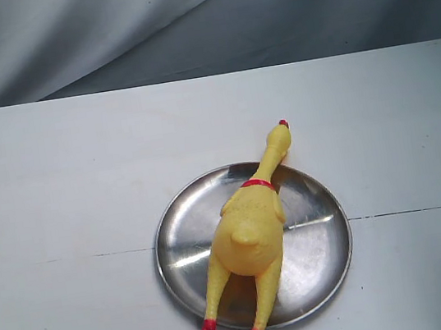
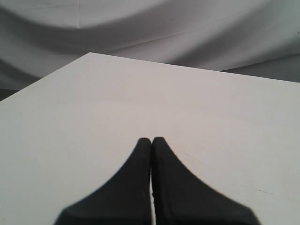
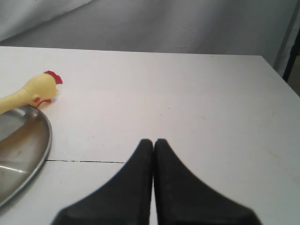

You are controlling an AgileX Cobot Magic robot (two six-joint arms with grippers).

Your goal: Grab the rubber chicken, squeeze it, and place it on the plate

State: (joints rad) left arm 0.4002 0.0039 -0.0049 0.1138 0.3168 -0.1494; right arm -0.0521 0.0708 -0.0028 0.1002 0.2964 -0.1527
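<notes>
The yellow rubber chicken [image 1: 247, 231] lies lengthwise across the steel plate [image 1: 323, 241] in the exterior view. Its red-combed head sticks out past the far rim and its red feet hang over the near rim. In the right wrist view the chicken's head [image 3: 40, 89] and a piece of the plate's rim [image 3: 44, 140] show off to one side. My right gripper [image 3: 153, 140] is shut and empty, apart from both. My left gripper [image 2: 152, 139] is shut over bare white table, holding nothing. Neither gripper appears in the exterior view.
A white table [image 1: 59, 197] with a thin dark seam line [image 1: 410, 210] carries the plate. Grey cloth [image 1: 182, 21] hangs behind the far edge. The table's corner and edges [image 2: 89, 54] show in the left wrist view.
</notes>
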